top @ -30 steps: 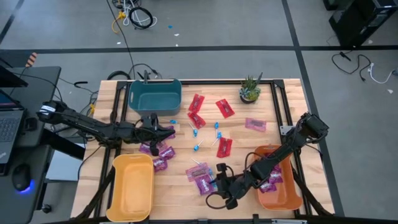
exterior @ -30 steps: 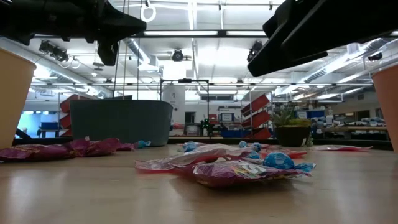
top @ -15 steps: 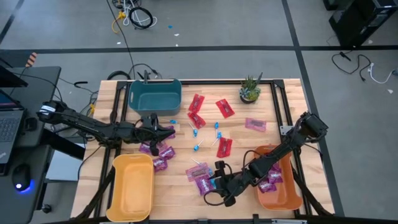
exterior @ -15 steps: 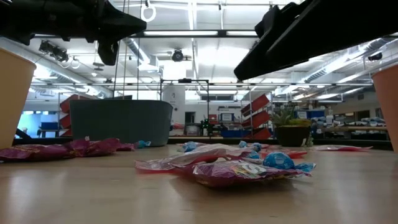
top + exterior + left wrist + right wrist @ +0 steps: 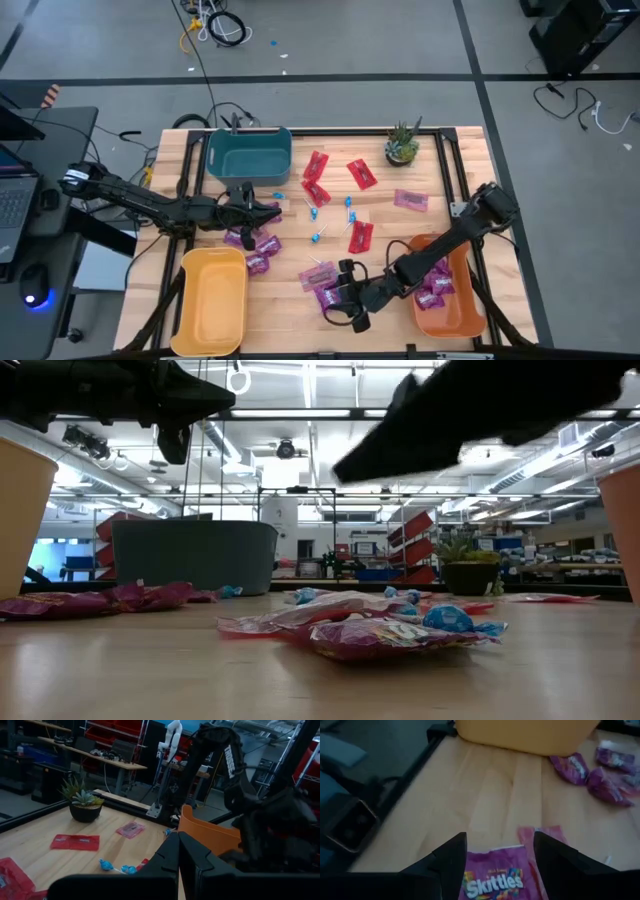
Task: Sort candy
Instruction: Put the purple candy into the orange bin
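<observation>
Right claw [image 5: 496, 870] spread wide, poised over purple Skittles packet [image 5: 492, 881] on worktop [image 5: 485, 795]. Left claw [image 5: 272, 211] pressed together, empty, near teal bin [image 5: 249, 152].

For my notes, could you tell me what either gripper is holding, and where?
Nothing: the right gripper is open above a purple packet, and the left gripper is shut and empty.

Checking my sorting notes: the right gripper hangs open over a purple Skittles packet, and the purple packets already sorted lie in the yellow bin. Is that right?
One detail is off. The high view shows the yellow bin with nothing in it; the sorted purple packets lie in the orange bin. The rest holds: the right gripper hangs open over a purple Skittles packet.
</observation>
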